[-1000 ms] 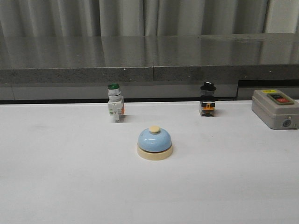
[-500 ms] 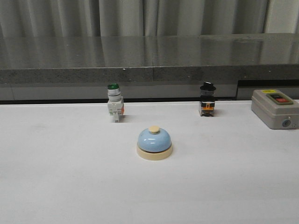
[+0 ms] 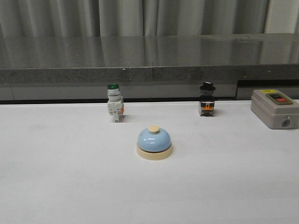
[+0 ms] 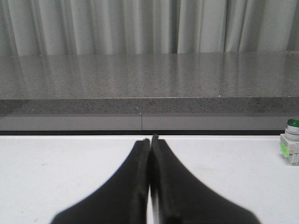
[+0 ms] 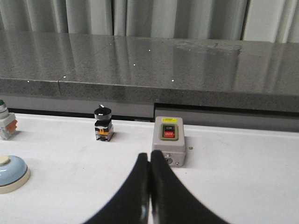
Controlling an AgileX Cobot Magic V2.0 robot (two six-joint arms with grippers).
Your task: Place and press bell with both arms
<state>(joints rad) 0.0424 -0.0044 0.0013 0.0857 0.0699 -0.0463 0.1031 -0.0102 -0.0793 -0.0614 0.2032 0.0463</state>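
Observation:
The bell (image 3: 154, 143), with a light-blue dome, cream base and cream knob, stands upright in the middle of the white table. Part of it shows at the edge of the right wrist view (image 5: 10, 173). Neither arm shows in the front view. My left gripper (image 4: 150, 140) is shut and empty above bare table; the bell is out of its view. My right gripper (image 5: 149, 156) is shut and empty, with the bell well off to one side of it.
A green-capped white push-button switch (image 3: 114, 103) and a black-capped switch (image 3: 207, 99) stand at the back of the table. A grey box with a red button (image 3: 275, 108) sits at the back right, just beyond my right gripper (image 5: 169, 141). A grey stone ledge (image 3: 149, 60) runs behind.

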